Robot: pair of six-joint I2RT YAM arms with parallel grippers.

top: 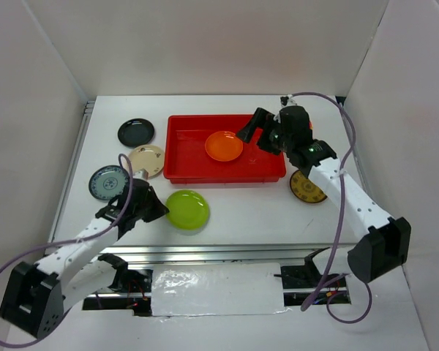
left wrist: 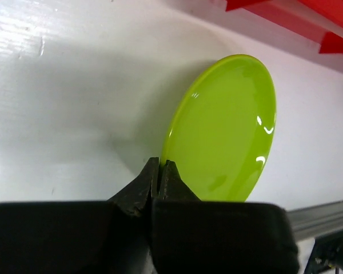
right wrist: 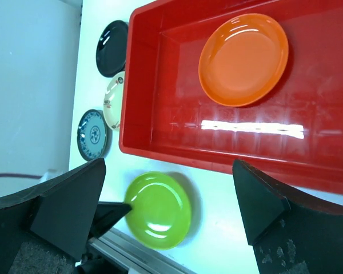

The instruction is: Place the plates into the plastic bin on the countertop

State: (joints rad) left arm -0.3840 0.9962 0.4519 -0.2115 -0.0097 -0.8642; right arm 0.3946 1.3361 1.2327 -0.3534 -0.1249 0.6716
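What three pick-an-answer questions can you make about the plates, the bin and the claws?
1. Where is the orange plate? A) in the red bin B) in a claw C) under the table
2. How many plates are in the bin? A) none B) one C) three
3. How is the right claw? A) shut B) holding a plate C) open
Answers: A, the orange plate lies on the bin's floor; B, only the orange one is inside; C, the right claw's fingers stand wide apart with nothing between them.
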